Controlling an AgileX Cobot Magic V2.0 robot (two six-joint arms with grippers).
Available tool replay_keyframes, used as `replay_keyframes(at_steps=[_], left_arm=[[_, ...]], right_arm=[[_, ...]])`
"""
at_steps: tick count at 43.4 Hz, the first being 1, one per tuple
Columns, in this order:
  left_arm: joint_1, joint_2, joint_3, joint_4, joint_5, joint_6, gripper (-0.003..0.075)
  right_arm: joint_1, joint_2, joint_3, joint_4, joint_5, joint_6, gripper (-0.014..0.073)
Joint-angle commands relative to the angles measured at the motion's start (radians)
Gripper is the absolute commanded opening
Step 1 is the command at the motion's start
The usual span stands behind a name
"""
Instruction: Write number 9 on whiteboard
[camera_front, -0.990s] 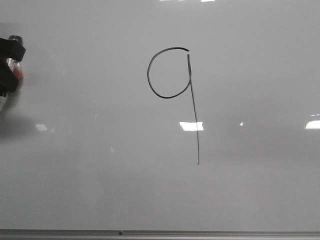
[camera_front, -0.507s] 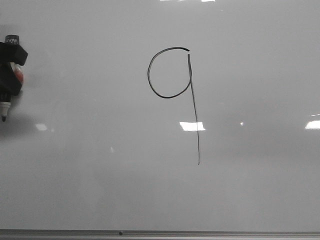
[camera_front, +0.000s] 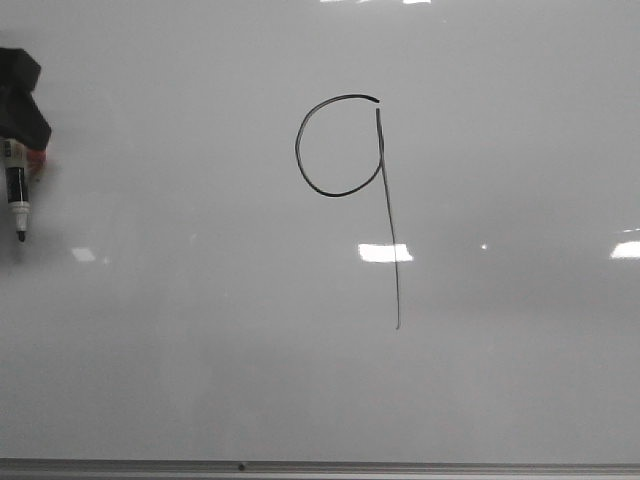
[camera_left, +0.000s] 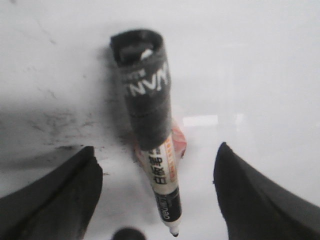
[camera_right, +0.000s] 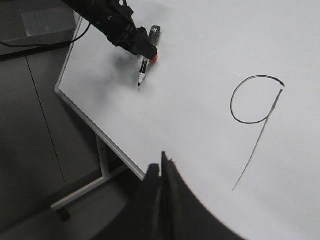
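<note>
The number 9 (camera_front: 348, 190) is found complete at mid-whiteboard (camera_front: 520, 380) – the marker (camera_front: 17, 200), lately clamped, is now released at the far left edge between the widely parted left pincer (camera_left: 155, 200), the right pincer (camera_right: 162, 200) being closed – writing judged finished.

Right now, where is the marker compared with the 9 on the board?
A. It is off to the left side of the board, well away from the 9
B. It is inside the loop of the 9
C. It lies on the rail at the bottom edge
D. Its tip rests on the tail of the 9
A: the marker sits at the board's far left edge, with bare board between it and the 9.
</note>
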Motion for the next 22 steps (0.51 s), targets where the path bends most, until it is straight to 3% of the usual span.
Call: replay_keyframes(at_steps=[1,9,22], left_arm=[[-0.002,-0.115,0.005,-0.006,-0.066,-0.002,0.0470],[-0.048,-0.356,0.129,-0.006,-0.167,0.012,0.0383],[-0.142,-0.723,0.297,-0.006,-0.189,0.018,0.0060]], right_arm=[[-0.006,0.010,-0.025,0.049,-0.054,0.001,-0.0067],[-0.006,0.010,-0.025,0.049,-0.053,0.001,-0.0067],[-0.006,0.010,-0.025,0.049,-0.052,0.001,-0.0067]])
